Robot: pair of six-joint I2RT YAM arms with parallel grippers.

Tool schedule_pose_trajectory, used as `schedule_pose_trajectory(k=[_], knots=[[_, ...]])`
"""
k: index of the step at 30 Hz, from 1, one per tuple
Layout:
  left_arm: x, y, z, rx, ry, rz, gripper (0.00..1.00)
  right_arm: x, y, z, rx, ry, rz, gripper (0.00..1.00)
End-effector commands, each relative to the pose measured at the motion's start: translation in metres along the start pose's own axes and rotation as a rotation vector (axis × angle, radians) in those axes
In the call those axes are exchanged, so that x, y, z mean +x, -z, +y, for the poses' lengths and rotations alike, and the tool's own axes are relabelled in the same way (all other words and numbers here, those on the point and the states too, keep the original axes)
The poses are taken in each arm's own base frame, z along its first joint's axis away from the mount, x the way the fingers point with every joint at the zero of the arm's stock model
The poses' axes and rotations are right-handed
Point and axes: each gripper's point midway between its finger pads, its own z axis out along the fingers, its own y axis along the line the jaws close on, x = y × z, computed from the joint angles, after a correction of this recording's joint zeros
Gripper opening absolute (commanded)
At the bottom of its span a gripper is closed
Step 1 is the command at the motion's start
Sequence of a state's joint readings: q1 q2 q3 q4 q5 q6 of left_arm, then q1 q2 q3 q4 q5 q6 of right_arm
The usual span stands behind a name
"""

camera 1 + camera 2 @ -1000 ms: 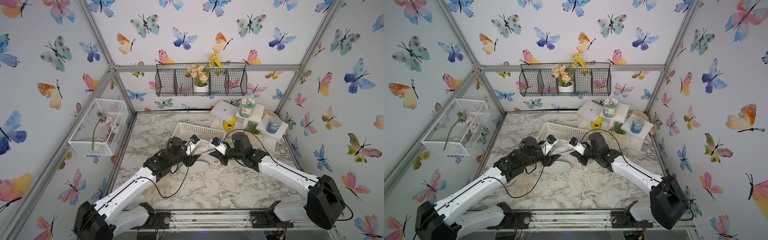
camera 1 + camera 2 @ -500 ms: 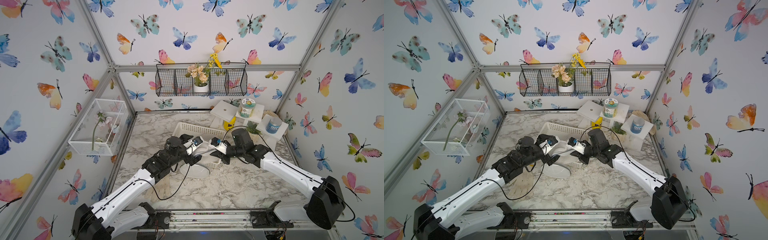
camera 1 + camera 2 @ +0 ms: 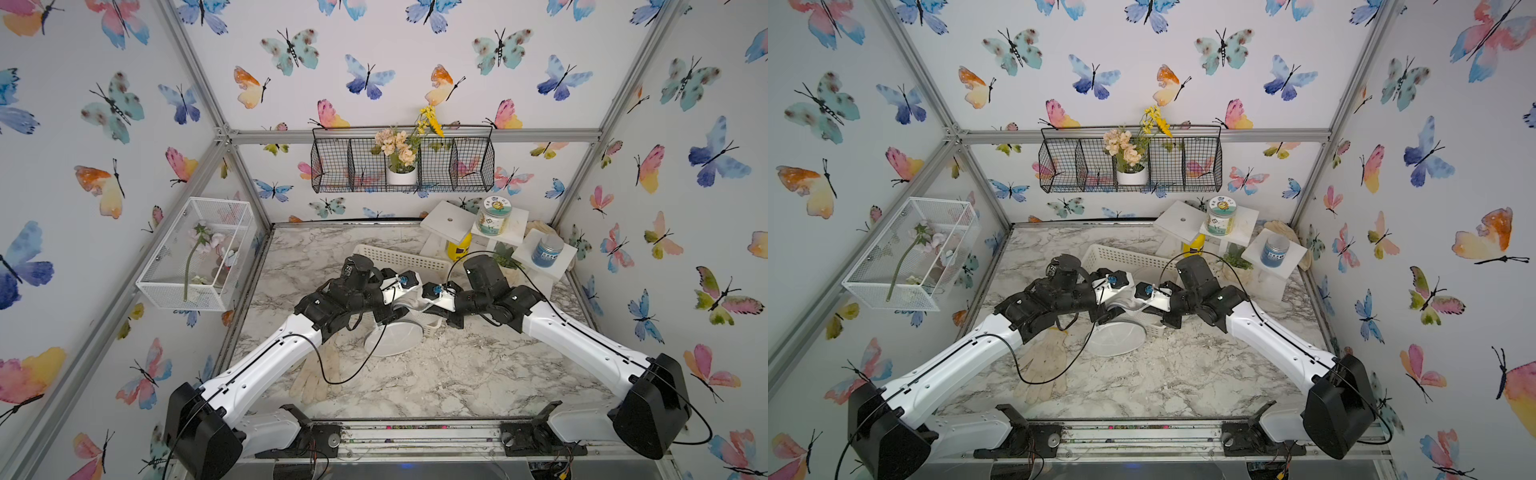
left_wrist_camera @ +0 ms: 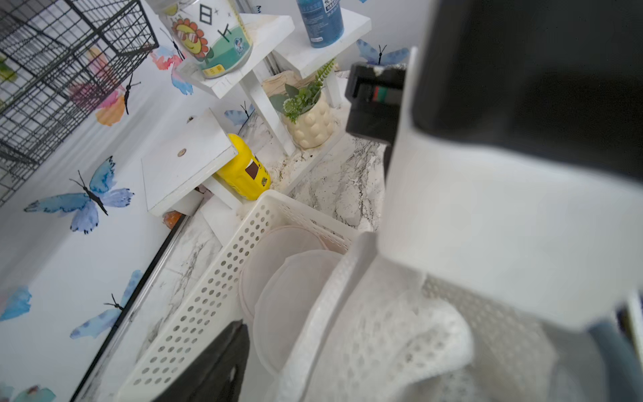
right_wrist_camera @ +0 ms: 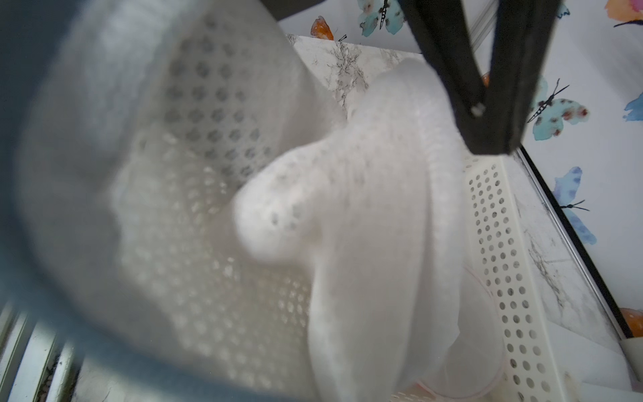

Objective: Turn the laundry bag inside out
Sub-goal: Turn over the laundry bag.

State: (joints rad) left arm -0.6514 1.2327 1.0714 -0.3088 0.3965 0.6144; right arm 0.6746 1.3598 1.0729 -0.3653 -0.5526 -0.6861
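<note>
A white mesh laundry bag [image 5: 365,209] fills most of what I can see here, bunched into a thick fold with a rounded bulge poking out of it. The right gripper [image 5: 487,146], two black fingers pressed together at their tips, pinches the fold's edge. Behind the cloth sits a white perforated plastic basket [image 5: 494,243] on the grey-veined marble tabletop [image 5: 539,243]. A blurred blue-grey band [image 5: 34,243] curves past, very close.

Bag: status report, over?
Right tool shut on bag edge. Left tool against bag, grip unclear. Bag bunched between tools, above basket. Basket rim close below.
</note>
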Motion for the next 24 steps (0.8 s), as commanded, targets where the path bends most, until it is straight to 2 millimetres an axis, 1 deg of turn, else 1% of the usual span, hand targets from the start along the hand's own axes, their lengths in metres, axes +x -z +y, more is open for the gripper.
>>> schedule_pose_trajectory(k=[1,3,8,10,11,12,13,15,17,24], knots=[[0.001,0.002,-0.017,0.118,0.043,-0.012,0.6,-0.015,0.011,0.0,0.004,0.036,-0.031,0.03],[0.002,0.002,-0.017,0.122,0.061,-0.013,0.53,-0.016,0.012,-0.001,0.012,0.033,-0.037,0.03],[-0.003,0.006,-0.018,0.136,0.093,-0.041,0.34,-0.017,0.013,-0.008,0.055,0.004,-0.042,0.03],[-0.005,0.007,-0.022,0.158,0.112,-0.054,0.23,-0.019,0.014,-0.012,0.076,-0.02,-0.047,0.02],[-0.006,0.007,-0.024,0.171,0.119,-0.061,0.19,-0.02,0.015,-0.014,0.084,-0.032,-0.05,0.03],[-0.006,0.008,-0.026,0.182,0.128,-0.065,0.19,-0.021,0.015,-0.016,0.09,-0.047,-0.052,0.03],[-0.006,0.008,-0.028,0.192,0.136,-0.067,0.21,-0.022,0.015,-0.017,0.095,-0.06,-0.053,0.03],[-0.006,0.008,-0.03,0.204,0.149,-0.072,0.31,-0.025,0.015,-0.02,0.095,-0.094,-0.053,0.03],[-0.005,0.009,-0.033,0.213,0.154,-0.074,0.37,-0.026,0.014,-0.022,0.089,-0.119,-0.05,0.03],[-0.003,0.01,-0.038,0.237,0.161,-0.062,0.49,-0.022,0.01,-0.027,0.09,-0.157,-0.009,0.03]])
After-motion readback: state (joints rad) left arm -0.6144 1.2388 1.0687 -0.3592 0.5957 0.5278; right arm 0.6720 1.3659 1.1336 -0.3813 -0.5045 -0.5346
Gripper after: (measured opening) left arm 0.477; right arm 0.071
